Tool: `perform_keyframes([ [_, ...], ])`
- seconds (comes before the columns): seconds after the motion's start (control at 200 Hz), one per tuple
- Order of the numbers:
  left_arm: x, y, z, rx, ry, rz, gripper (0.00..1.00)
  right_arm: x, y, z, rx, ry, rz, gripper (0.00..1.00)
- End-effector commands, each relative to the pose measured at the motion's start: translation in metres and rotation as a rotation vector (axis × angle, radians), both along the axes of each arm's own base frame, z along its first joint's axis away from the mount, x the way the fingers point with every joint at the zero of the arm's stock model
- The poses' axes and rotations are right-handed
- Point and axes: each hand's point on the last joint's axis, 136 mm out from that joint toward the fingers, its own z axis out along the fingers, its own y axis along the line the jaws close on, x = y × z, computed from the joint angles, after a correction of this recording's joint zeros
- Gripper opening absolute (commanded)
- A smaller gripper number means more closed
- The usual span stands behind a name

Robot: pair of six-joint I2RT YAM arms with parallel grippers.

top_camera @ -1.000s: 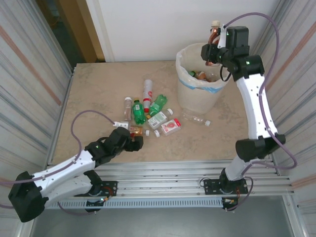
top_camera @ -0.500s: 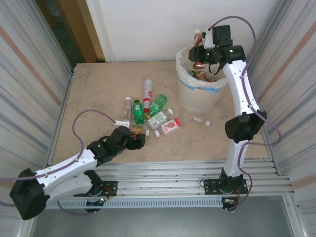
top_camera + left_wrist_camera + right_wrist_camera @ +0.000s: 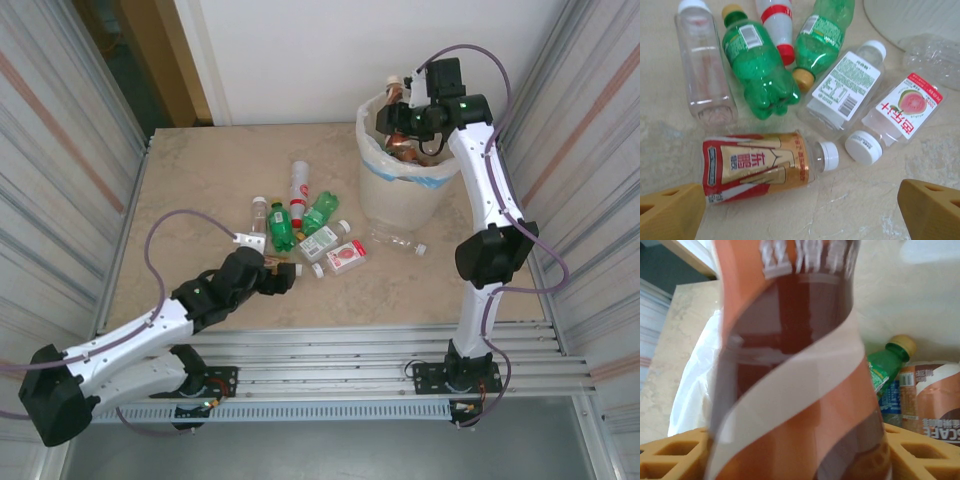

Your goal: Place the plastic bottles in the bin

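Note:
My right gripper [image 3: 402, 103] hangs over the bin [image 3: 400, 195], a cream basket with a white liner. A brown-filled bottle [image 3: 790, 365] with a white-striped label stands between its yellow fingers [image 3: 670, 455], touching both. Inside the bin lie a green bottle [image 3: 885, 370] and a coffee-labelled one [image 3: 932, 400]. My left gripper [image 3: 802, 210] is open, low over the table. Just ahead of its fingertips lies a red-and-gold labelled bottle [image 3: 755, 167] with a white cap. Beyond it lies a cluster of plastic bottles: two green [image 3: 757, 65], a clear one [image 3: 705, 65] and a guava-labelled one [image 3: 902, 112].
A crumpled clear bottle [image 3: 398, 241] lies against the foot of the bin. A red-and-white bottle [image 3: 299, 183] lies at the far end of the cluster. Corrugated metal walls [image 3: 60, 150] close in both sides of the table.
My right arm has swung left, carrying the brown-filled bottle over the bin's mouth. My left gripper has edged forward toward the red-and-gold bottle, still open.

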Motion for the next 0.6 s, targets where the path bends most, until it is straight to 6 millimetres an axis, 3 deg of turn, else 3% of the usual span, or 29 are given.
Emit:
perform_keyframes([
  [0.0, 0.011, -0.001, 0.031, 0.002, -0.118, -0.009, 0.99, -0.006, 0.002, 0.005, 0.038, 0.012, 0.006, 0.73],
  [0.12, 0.016, -0.001, 0.04, -0.001, -0.146, -0.008, 0.99, -0.008, 0.002, 0.007, 0.036, 0.013, 0.007, 0.8],
  [0.376, 0.019, 0.0, 0.046, 0.033, -0.124, -0.056, 0.95, -0.017, -0.006, 0.028, 0.017, -0.037, -0.009, 0.81],
  [0.596, 0.016, 0.001, 0.03, 0.23, -0.006, -0.158, 0.95, -0.033, -0.022, 0.05, -0.04, -0.105, -0.054, 0.92],
])
